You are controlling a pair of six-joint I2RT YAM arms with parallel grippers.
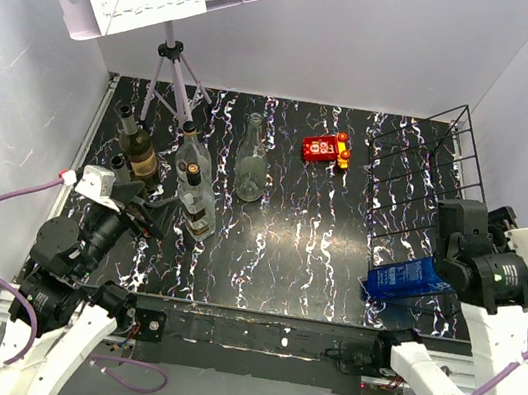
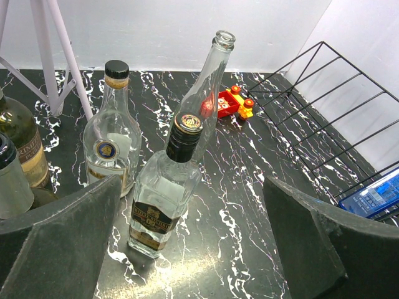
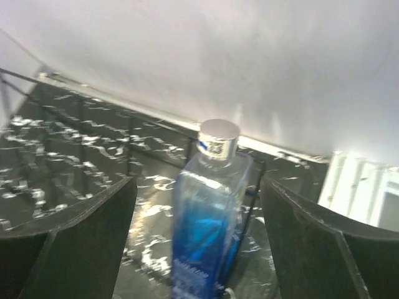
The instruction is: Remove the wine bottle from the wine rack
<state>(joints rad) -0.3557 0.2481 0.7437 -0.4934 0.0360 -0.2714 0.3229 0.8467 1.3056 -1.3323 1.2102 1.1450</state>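
R claw (image 3: 198,182) gapes wide astride the wine bottle (image 3: 206,249) lying at the wine rack's (image 1: 419,178) near end, so centre on its body, clench firmly & lift clear w/o snagging.

The table (image 1: 284,257) looks glossy, the wine rack (image 1: 414,177) thin metal.
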